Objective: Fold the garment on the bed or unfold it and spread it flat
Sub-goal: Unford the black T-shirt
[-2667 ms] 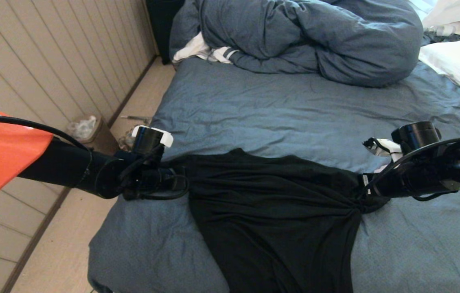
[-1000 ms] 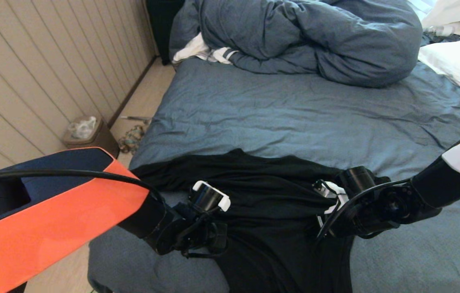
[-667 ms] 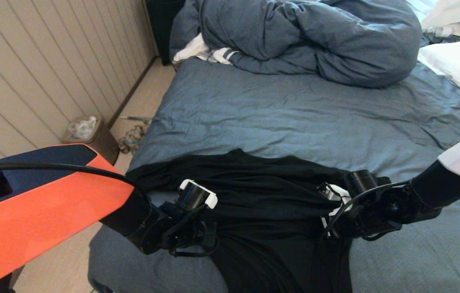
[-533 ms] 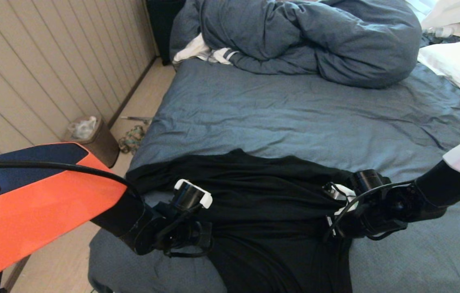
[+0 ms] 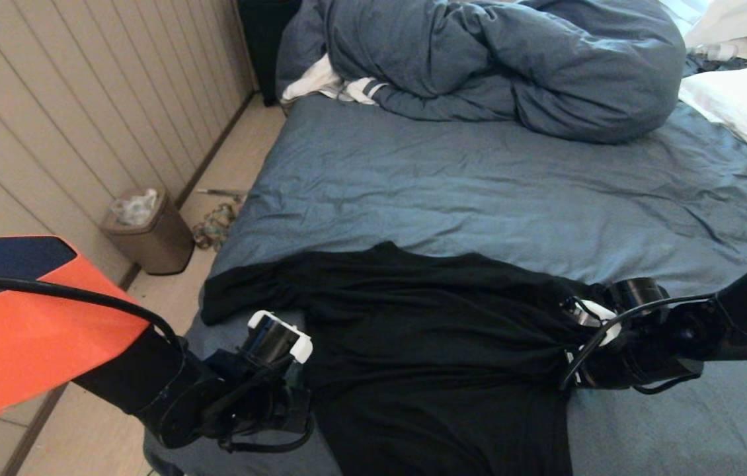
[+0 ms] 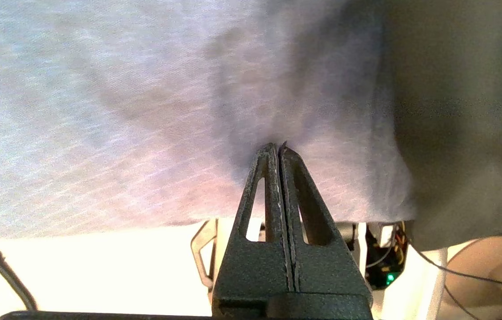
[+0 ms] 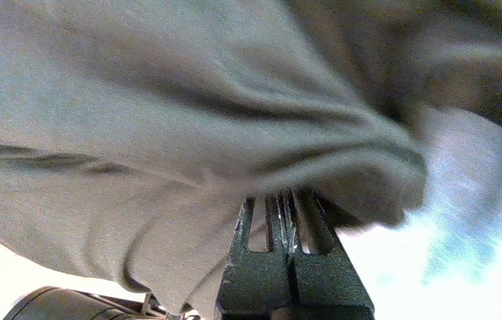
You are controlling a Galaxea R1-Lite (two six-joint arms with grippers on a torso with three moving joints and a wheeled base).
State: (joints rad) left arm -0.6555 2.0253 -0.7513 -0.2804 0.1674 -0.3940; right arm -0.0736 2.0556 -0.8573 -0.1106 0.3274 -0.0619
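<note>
Shirt [image 5: 439, 344]: spread across the near edge of the bed [image 5: 479, 192], long axis running left-right.
Left gripper [image 6: 279, 149]: closed on nothing, beside the shirt's left edge.
Right gripper [image 7: 284, 200]: clamped on the shirt's right edge.
Nearer arm: left.

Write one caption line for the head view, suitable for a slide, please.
Both grippers, left and right, flank a black T-shirt on the slate-blue bed.

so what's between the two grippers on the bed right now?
Only the garment: black fabric spans from the left gripper to the right gripper, each shut on it, over the bed. Head view shows it.
</note>
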